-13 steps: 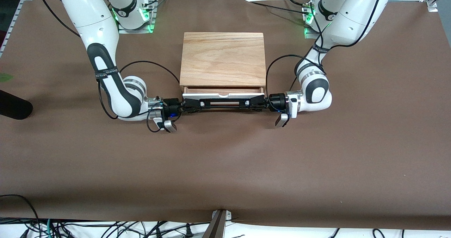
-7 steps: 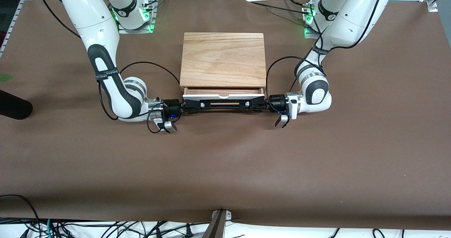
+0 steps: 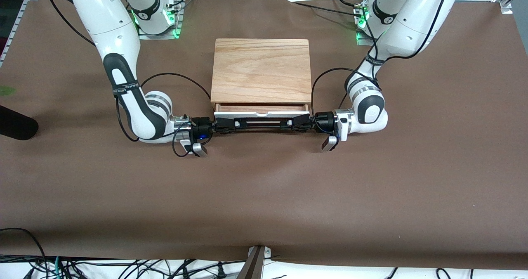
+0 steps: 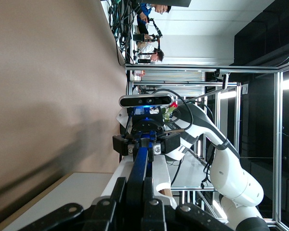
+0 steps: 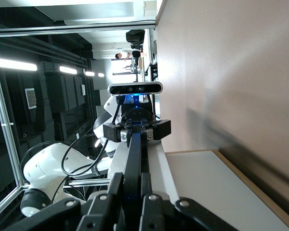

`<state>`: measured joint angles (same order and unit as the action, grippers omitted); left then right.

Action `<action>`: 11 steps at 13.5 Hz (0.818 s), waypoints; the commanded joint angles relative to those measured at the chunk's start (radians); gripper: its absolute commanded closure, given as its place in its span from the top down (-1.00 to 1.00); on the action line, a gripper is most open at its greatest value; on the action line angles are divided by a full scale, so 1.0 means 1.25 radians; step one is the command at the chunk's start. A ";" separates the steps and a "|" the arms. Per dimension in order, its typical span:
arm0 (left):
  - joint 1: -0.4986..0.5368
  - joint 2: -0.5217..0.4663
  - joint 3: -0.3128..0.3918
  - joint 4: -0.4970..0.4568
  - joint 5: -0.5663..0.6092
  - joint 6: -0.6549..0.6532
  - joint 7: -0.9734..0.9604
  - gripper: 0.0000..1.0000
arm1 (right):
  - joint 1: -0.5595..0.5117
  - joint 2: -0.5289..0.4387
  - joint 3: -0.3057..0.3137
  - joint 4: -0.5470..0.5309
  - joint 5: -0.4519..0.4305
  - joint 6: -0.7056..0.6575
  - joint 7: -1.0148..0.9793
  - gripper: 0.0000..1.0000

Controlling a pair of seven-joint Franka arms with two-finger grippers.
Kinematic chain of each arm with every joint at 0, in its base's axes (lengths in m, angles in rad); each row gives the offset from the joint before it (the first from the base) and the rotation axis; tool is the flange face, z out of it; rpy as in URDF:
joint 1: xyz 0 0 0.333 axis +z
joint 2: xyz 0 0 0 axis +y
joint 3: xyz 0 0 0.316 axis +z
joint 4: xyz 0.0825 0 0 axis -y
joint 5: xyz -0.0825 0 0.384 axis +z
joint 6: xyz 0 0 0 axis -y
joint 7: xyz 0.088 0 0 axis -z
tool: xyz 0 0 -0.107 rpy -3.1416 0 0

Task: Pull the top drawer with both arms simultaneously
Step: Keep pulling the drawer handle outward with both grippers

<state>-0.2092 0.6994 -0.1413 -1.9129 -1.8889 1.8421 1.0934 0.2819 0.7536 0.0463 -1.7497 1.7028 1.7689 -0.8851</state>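
The top drawer [image 3: 261, 113] has a white front and stands a little way out of the cabinet, with a strip of light wood inside showing. Its thin black bar handle [image 3: 262, 122] runs across the front. My right gripper [image 3: 236, 123] is shut on the handle near the right arm's end. My left gripper [image 3: 287, 123] is shut on it near the left arm's end. In the left wrist view the left gripper [image 4: 134, 183] clamps the bar [image 4: 140, 161]. In the right wrist view the right gripper [image 5: 132, 185] clamps the bar [image 5: 133, 156]. Each wrist view shows the other gripper farther along the bar.
The cabinet's wood-grain top slab [image 3: 261, 68] lies between the arms' bases. A black object [image 3: 16, 124] sits at the table edge at the right arm's end. Cables [image 3: 123, 266] lie along the edge nearest the front camera. Brown table cover [image 3: 264, 196] spreads in front of the drawer.
Both grippers and the drawer front have moved slightly toward the front camera. The strip of wood showing inside the drawer is about as wide as before.
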 commanded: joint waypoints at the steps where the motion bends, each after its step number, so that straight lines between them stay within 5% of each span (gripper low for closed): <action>1: 0.043 -0.023 0.039 -0.044 0.056 -0.028 -0.040 -1.00 | -0.086 -0.024 -0.004 0.038 0.027 -0.047 0.077 -1.00; 11: 0.051 -0.022 0.049 -0.047 0.083 -0.039 -0.043 -1.00 | -0.091 -0.004 -0.005 0.038 0.028 -0.047 0.048 -1.00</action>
<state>-0.2112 0.7102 -0.1404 -1.9017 -1.8840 1.8444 1.0820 0.2745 0.7719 0.0502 -1.7388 1.7034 1.7608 -0.8849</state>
